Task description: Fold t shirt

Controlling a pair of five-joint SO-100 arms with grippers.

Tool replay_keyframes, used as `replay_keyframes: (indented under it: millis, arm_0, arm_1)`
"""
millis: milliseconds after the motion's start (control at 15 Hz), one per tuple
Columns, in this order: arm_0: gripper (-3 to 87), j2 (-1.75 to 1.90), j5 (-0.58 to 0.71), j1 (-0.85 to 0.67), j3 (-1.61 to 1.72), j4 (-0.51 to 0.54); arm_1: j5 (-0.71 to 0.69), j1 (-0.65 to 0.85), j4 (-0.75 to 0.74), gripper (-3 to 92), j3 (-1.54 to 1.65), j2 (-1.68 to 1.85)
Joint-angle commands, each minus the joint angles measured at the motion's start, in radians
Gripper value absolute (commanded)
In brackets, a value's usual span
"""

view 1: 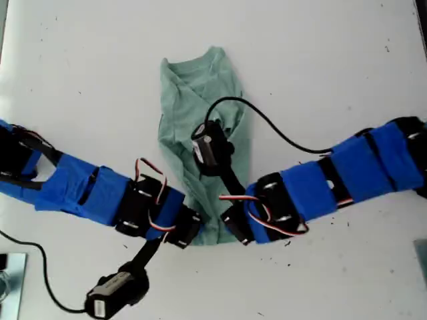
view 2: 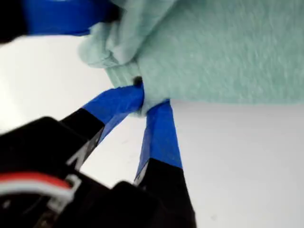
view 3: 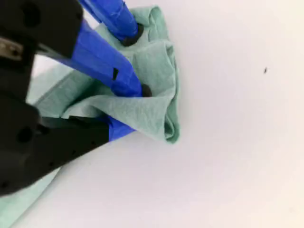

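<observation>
The pale green t shirt point(view 1: 200, 93) lies bunched into a narrow strip on the white table point(view 1: 333, 60), running from the picture's top middle down between the two arms. My first gripper point(view 1: 192, 232) point(view 2: 148, 99) comes in from the exterior view's left and is shut on the t shirt's point(view 2: 223, 52) near edge. My second gripper point(view 1: 235, 232) point(view 3: 135, 109) comes in from the exterior view's right and is shut on a folded corner of the t shirt point(view 3: 152, 111). Its black camera point(view 1: 210, 148) hangs over the cloth. The two grippers sit close together.
A black cable point(view 1: 267, 123) loops across the shirt to the arm on the exterior view's right. The other wrist camera point(view 1: 110, 293) and its cable lie near the bottom edge. A metallic object point(view 1: 10, 280) sits in the exterior view's bottom left corner.
</observation>
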Motion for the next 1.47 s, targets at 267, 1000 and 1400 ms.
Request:
replay_keyframes:
  millis: [267, 1000, 1400]
  arm_0:
    - [-0.2, 0.270, 0.049, 0.052, -0.012, -0.025]
    - [34.1, 0.629, 0.252, -0.522, 0.224, 0.173]
    - [29.1, 1.243, 0.314, -0.808, 0.904, 0.012]
  arm_1:
    - [-0.067, 0.012, 0.009, 1.9, 0.041, 0.262]
    - [-0.273, 0.621, -0.037, 31.4, 0.255, 0.512]
    - [-0.252, 0.865, -0.184, 24.4, 1.065, 1.457]
